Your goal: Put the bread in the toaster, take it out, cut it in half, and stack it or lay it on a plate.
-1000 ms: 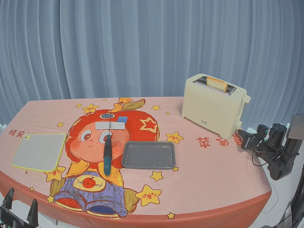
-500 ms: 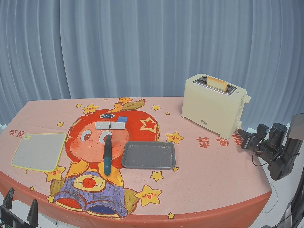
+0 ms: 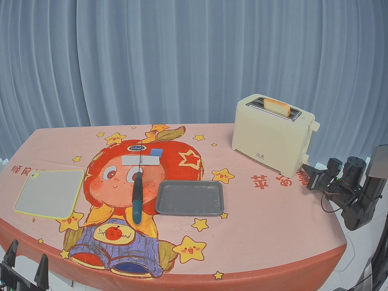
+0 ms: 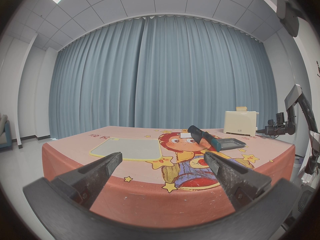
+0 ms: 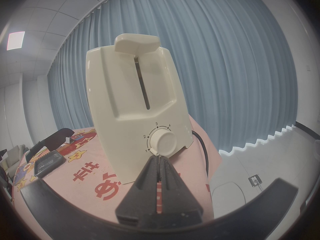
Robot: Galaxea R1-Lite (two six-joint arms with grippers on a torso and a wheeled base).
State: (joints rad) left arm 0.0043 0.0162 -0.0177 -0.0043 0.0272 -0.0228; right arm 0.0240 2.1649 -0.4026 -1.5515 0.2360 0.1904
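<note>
R gripper (image 5: 159, 158) has its fingers pressed together w/ nothing btw them. Its tip is just beside the dial (image 5: 162, 142) on the toaster (image 3: 270, 136) end face, prob. lined up to work the controls. The lever (image 5: 137, 43) sits at the top of its slot. The bread (image 3: 277, 106) stands in the toaster slot w/ its top poking out, so it's easy to grab. L gripper (image 4: 160, 170) is spread and empty, off the near table edge. Laid out for the cutting step: knife (image 3: 137, 197), grey plate (image 3: 190, 197), cutting board (image 3: 50, 193). Count: 1 of each thing, 2 grippers.
</note>
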